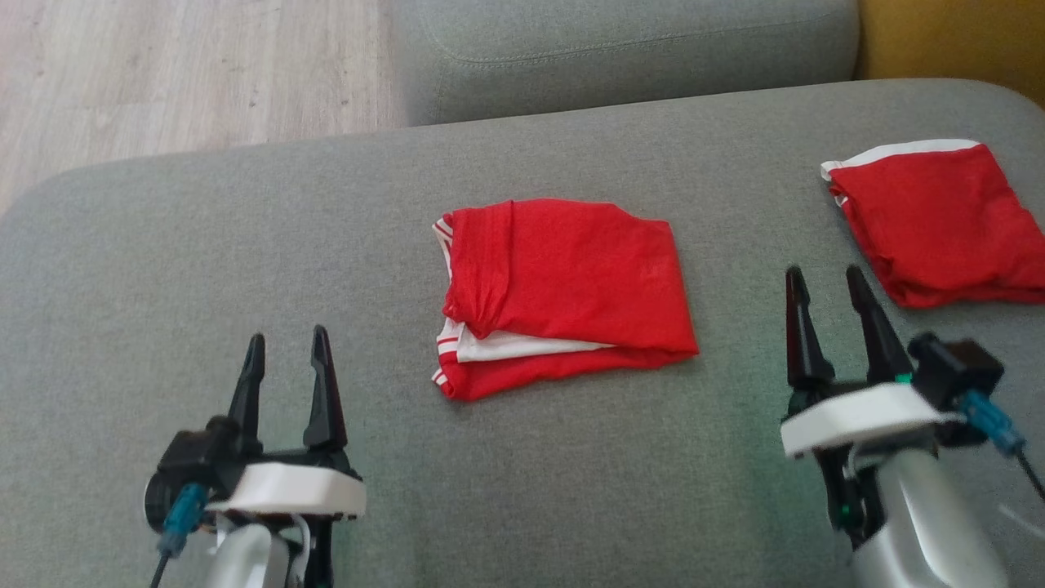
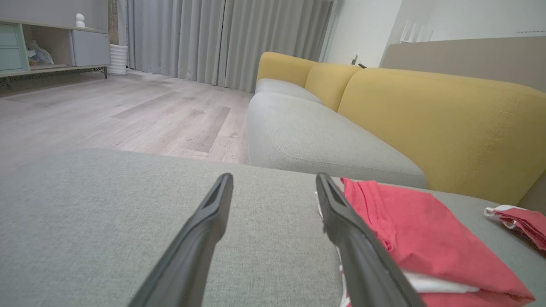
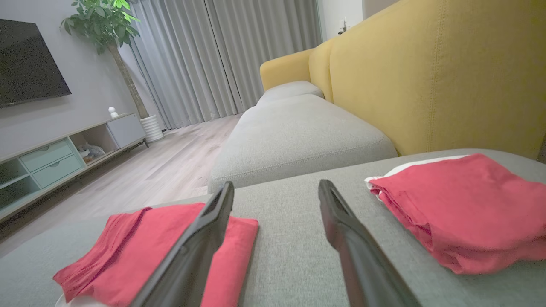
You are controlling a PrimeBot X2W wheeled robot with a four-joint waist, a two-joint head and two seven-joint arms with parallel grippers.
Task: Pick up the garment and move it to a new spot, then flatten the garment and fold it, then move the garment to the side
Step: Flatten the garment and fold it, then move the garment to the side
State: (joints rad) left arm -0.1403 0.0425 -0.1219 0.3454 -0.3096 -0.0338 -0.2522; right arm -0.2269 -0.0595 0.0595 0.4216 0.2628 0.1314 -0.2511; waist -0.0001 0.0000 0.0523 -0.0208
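Garment (image 1: 563,298), red with white trim, is lying folded near the middle of the grey seat cushion (image 1: 163,269), with a white layer showing along its near edge. Left gripper (image 1: 287,336) is sitting to the garment's left, its fingers standing fully apart and gripping nothing; bare cushion is showing between it and the cloth. Right gripper (image 1: 824,273) is sitting to the garment's right, jaws likewise spread wide and empty, pointing at the gap between the garment and a second folded red piece (image 1: 939,224), which is resting at the cushion's far right edge. Yellow backrest (image 2: 426,119) is rising behind the cushion; pale wood floor (image 1: 163,73) is lying beyond.
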